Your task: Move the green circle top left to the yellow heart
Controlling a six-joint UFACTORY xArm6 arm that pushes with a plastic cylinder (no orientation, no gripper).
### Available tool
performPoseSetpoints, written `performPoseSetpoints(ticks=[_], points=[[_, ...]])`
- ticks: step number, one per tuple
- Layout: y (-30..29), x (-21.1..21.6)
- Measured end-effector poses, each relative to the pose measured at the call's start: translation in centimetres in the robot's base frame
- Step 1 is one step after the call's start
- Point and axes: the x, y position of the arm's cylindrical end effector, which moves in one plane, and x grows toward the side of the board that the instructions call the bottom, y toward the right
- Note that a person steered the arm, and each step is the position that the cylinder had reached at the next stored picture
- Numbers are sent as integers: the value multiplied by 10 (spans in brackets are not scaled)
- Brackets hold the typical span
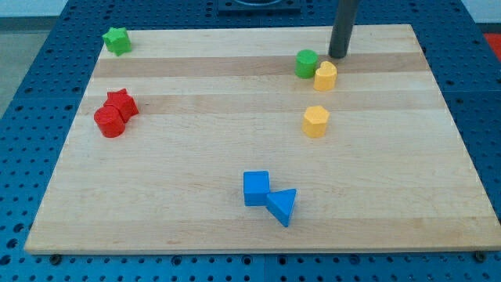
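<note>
Green circle [307, 63]: short round cylinder, flat face up (no long axis), touching the yellow heart [326, 76].
My tip [338, 56]: bare rod holding nothing, just right of it.

Green circle [307, 63] stands upright near the view's top, touching the upper left of the yellow heart [325, 76]; both on the board

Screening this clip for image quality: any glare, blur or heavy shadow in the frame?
Camera view: even, soft lighting, no glare on the wooden board; blocks cast only faint shadows. My tip and the green circle beside the yellow heart are sharp; the rod's upper part is cropped at the view's top.
</note>
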Motion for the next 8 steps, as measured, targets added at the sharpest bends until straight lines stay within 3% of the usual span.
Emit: performPoseSetpoints(ticks=[2, 6, 8], points=[[-1, 33], [-123, 33], [-133, 33]])
